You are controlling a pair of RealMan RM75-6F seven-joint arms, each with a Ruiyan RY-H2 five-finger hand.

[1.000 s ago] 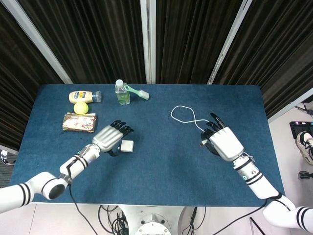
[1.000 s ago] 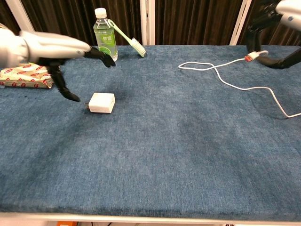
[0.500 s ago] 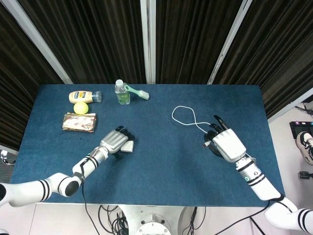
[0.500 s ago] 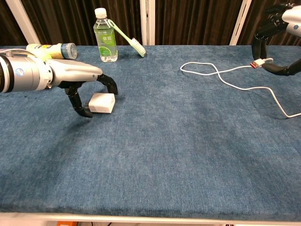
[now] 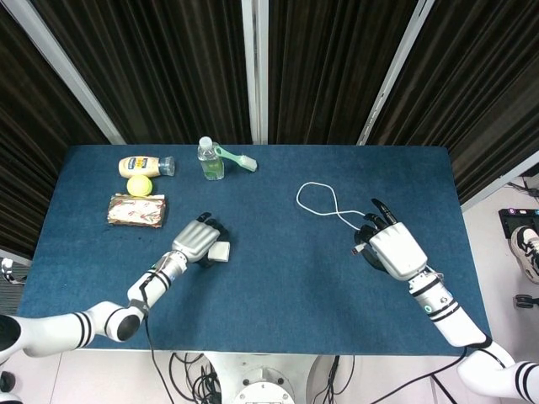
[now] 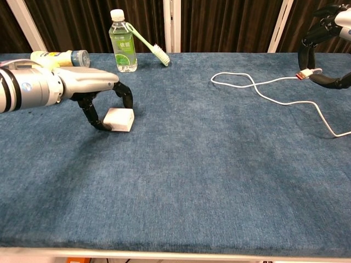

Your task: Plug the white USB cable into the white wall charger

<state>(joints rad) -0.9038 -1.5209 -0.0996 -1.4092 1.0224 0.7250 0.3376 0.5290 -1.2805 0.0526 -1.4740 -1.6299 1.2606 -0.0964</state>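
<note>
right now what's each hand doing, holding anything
Left hand: fingers closing around the white square wall charger, which sits on the table; a firm grip cannot be told.
Right hand: pinching the white USB cable's plug.

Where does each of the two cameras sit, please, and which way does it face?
Head view: high above the near edge, looking steeply down on the whole blue table; both forearms show, with the left robot hand over the charger and the right robot hand at the cable.
Chest view: low at the near edge, looking slantingly down across the table toward the curtain; the left arm and only the right robot hand's fingers show.
Both share the charger, cable, bottle and both hands.
</note>
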